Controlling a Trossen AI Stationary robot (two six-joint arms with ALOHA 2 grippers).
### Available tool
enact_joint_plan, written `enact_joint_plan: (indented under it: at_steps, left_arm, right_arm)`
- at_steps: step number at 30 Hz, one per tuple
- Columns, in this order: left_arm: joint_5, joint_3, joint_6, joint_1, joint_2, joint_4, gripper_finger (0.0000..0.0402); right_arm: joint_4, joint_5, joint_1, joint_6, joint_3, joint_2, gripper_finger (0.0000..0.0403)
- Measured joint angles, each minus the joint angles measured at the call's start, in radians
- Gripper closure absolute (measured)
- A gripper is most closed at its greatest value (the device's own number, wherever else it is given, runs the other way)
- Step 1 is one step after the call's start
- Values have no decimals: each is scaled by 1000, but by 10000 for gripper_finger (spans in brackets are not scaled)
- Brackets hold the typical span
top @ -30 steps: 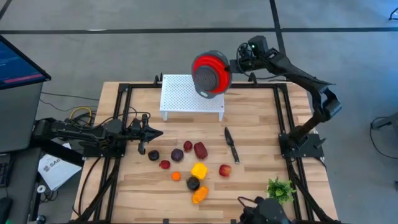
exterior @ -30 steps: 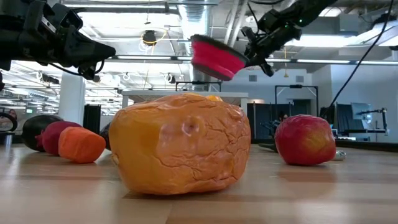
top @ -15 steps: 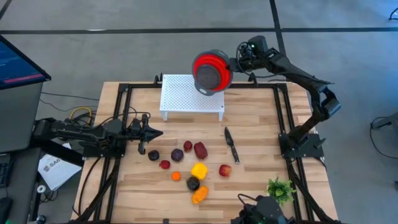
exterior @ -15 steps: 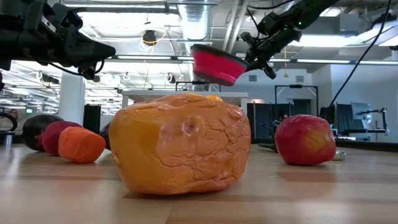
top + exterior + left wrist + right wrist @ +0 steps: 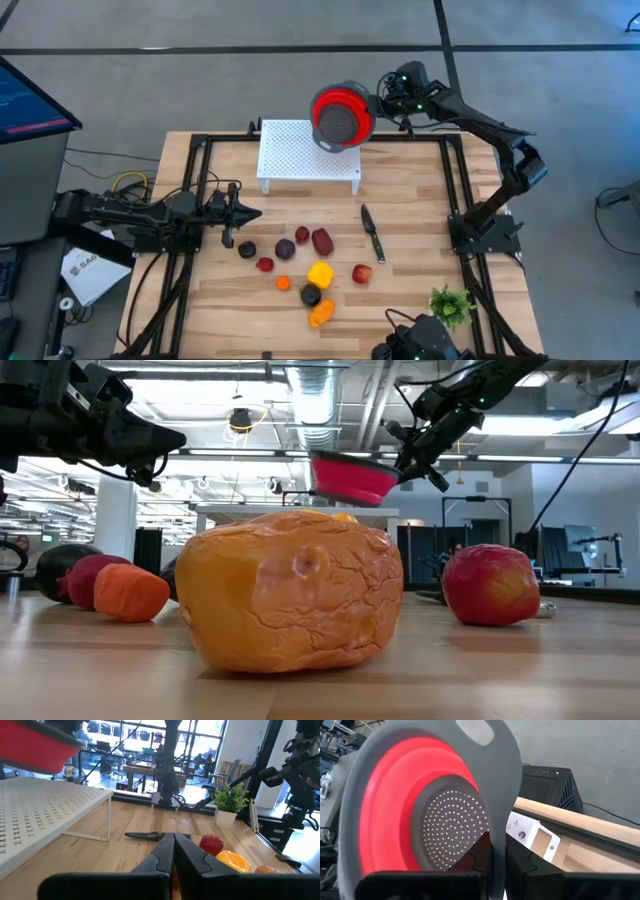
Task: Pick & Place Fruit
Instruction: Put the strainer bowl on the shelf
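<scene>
Nine or so toy fruit (image 5: 309,271) lie loose mid-table, untouched, near a knife (image 5: 372,232). Your right gripper (image 5: 384,103) pinches the rim of a red colander (image 5: 341,114), held in the air over the white perforated rack (image 5: 308,150). Your left gripper (image 5: 246,212) waits pressed together just beside the fruit. Judged step: positioning the container. Next, set it down level before any picking.

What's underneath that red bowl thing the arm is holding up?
The red colander, gripped by the right gripper, hangs over the white perforated rack. No fruit lies on the rack's visible part; the patch directly beneath the colander is covered.
</scene>
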Motion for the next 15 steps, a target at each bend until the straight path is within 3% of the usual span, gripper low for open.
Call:
enact_joint_plan:
  at_steps: [8, 15]
  left_arm:
    - [0, 0, 0, 0, 0, 5, 398]
    - [0, 0, 0, 0, 0, 5, 398]
  right_arm:
    - [5, 61, 7, 55, 0, 0, 365]
    - [2, 70, 18, 70, 0, 0, 381]
